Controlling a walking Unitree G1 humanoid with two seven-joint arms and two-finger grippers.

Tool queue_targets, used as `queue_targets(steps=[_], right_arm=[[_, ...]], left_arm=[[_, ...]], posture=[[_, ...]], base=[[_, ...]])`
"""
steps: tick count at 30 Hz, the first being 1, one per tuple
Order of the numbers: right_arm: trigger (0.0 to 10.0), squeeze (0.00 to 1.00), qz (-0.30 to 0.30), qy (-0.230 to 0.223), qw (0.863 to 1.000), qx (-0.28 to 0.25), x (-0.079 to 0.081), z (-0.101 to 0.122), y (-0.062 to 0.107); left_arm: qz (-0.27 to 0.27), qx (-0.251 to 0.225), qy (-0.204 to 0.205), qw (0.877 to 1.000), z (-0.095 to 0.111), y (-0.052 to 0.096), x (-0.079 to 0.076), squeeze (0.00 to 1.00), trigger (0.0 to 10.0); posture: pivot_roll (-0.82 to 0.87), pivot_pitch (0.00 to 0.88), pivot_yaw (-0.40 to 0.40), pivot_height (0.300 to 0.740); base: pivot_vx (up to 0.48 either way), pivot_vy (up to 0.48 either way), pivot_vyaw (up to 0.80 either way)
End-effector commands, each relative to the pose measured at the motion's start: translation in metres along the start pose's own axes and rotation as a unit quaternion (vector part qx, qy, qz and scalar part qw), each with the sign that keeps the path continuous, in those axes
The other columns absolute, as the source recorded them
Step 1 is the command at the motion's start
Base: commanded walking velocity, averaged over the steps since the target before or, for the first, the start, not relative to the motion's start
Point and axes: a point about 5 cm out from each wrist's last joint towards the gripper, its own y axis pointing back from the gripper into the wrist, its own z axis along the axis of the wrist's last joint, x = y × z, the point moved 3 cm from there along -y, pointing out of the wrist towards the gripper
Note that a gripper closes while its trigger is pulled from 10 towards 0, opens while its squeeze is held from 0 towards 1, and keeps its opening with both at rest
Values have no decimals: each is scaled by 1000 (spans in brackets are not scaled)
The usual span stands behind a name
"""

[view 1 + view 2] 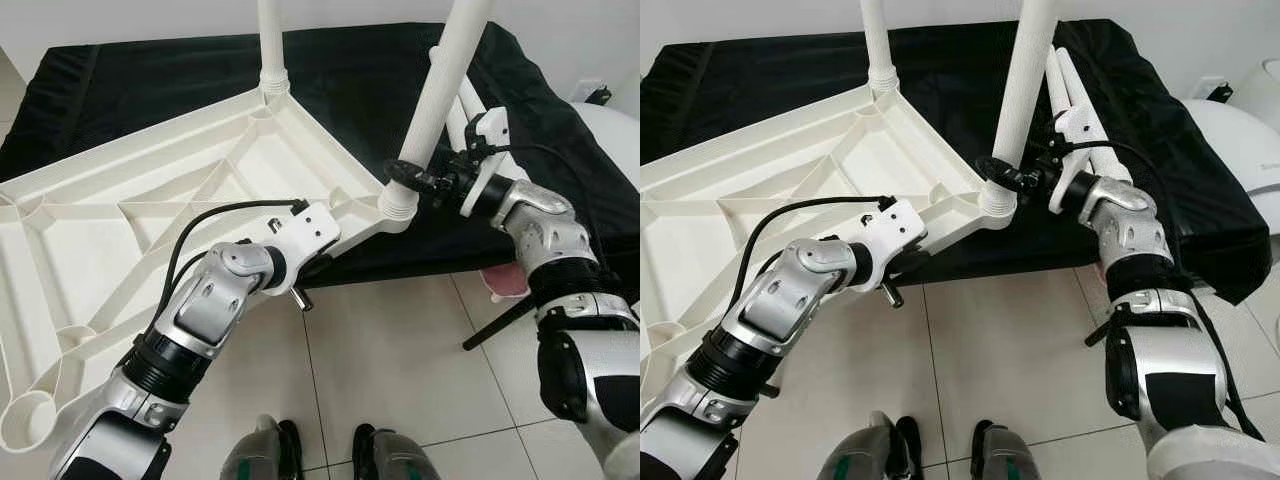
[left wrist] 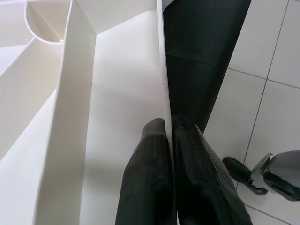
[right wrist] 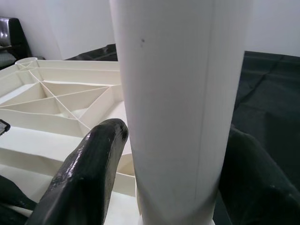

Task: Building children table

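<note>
The white ribbed plastic tabletop lay upside down across a black cloth-covered bed, its near corner overhanging the tiled floor — probably so the leg sockets faced up and stayed within reach. The left gripper was clenched on the tabletop's thin outer rim, one finger on each side of the wall, apparently to steady the slab. The right gripper grasped the white round plastic leg just above its corner socket, fingers on either side of the tube, likely seating or twisting it home. A second leg already stood in the far corner socket (its top ran out of frame). More loose white legs lay on the cloth behind the right wrist, partly hidden — their count was unclear, and so was how deep the held leg sat.
</note>
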Motion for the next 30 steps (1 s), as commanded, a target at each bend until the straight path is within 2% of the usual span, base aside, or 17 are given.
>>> queue_targets(steps=[1,2,3,6,7,11,20,21,22,23,25,30], right_arm=[[10000,0,10,1,1000,0,3,-1,-3],[10000,0,11,1,1000,1,4,-2,-4],[7020,0,11,-1,1000,3,4,-4,-4],[7020,0,11,-3,1000,3,4,-5,-4],[10000,0,11,-3,1000,6,4,-7,-3],[10000,0,2,-4,1000,15,4,-16,-1],[10000,0,-17,-8,1000,15,0,-20,2],[6118,0,-21,-10,1000,11,-1,-20,3],[6118,0,-21,-10,1000,11,-1,-20,3],[353,0,-24,-11,1000,8,-2,-20,3],[0,0,-26,-12,1000,5,-2,-20,3],[0,0,-33,-20,999,-4,-2,-21,4]], left_arm=[[11,-14,-17,1000,9,3,2,0,10000],[11,-14,-17,1000,9,4,2,0,10000],[11,-14,-17,1000,9,4,1,0,10000],[11,-14,-17,1000,9,4,1,0,10000],[11,-15,-17,1000,10,5,1,0,10000],[8,-18,-19,1000,11,5,0,0,10000],[7,-17,-20,1000,12,6,0,0,10000],[7,-17,-20,1000,12,6,0,0,10000],[7,-17,-20,1000,12,6,0,0,10000],[7,-16,-19,1000,12,6,0,0,10000],[7,-16,-19,1000,12,7,0,0,10000],[5,-16,-19,1000,12,7,-1,0,10000]], posture=[[-79,139,19,740],[-79,139,19,740],[-77,138,17,740],[-77,138,17,740],[-79,140,17,740],[-82,143,20,740],[-80,151,26,740],[-79,152,26,740],[-79,152,26,740],[-79,152,26,740],[-80,155,28,740],[-80,157,29,740]], base=[[0,0,0],[0,0,0],[0,0,0],[0,0,0],[0,0,0],[0,0,0],[0,0,0],[0,0,0],[0,0,0],[0,0,0],[0,0,0],[0,0,0]])
